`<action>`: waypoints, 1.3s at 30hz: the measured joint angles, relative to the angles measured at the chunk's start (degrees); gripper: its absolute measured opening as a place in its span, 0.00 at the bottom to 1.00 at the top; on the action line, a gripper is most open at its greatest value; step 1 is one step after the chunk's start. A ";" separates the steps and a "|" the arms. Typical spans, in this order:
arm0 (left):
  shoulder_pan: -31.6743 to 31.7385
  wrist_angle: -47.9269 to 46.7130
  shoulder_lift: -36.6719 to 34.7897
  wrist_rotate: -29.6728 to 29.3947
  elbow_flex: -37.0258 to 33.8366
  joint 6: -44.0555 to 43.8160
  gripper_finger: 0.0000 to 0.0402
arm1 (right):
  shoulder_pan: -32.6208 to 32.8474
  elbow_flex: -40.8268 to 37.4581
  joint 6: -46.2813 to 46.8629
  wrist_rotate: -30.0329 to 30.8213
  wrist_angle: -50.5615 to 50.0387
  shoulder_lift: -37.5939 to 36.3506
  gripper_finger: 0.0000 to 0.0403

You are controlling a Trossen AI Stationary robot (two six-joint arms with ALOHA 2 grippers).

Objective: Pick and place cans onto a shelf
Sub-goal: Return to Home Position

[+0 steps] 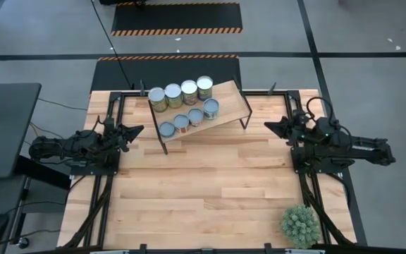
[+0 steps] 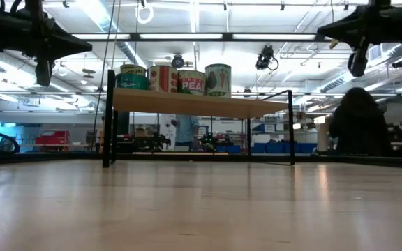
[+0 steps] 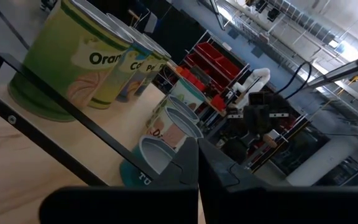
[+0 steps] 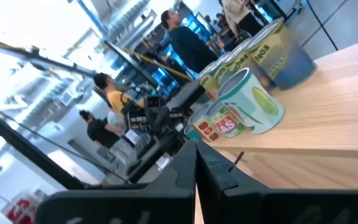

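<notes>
Wooden tabletop [image 1: 210, 190] carries the shelf [image 1: 230, 102] with 8 cans [image 1: 189, 92]; bright workshop [image 2: 47, 136] behind.

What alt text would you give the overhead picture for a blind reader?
Eight cans stand in two rows on a small shelf on a table. The left pincer and right pincer, both shut and empty, flank it; a plant ball sits apart.

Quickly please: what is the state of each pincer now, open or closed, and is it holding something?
Left pincer: closed, holding nothing.
Right pincer: closed, holding nothing.
</notes>
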 joint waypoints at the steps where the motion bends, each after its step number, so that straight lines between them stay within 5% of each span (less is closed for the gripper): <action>1: 0.00 0.01 0.01 0.00 0.00 -0.16 0.00 | 0.00 -0.72 0.38 0.21 0.49 -0.91 0.02; 11: 0.00 0.04 0.01 1.03 0.00 -0.49 0.00 | 0.00 -7.95 3.94 2.91 4.64 -9.08 0.01; 23: 0.00 -0.07 -0.01 1.73 0.00 -0.52 0.00 | 0.00 -11.99 6.72 3.71 6.56 -9.04 0.01; 33: -0.02 14.41 -0.02 4.83 -10.25 -5.24 0.00 | 0.00 -14.65 9.05 4.15 8.45 -9.02 0.01; 39: -0.02 14.47 -0.01 4.52 -10.14 -4.52 0.00 | 0.00 -14.65 9.93 4.17 8.41 -9.01 0.01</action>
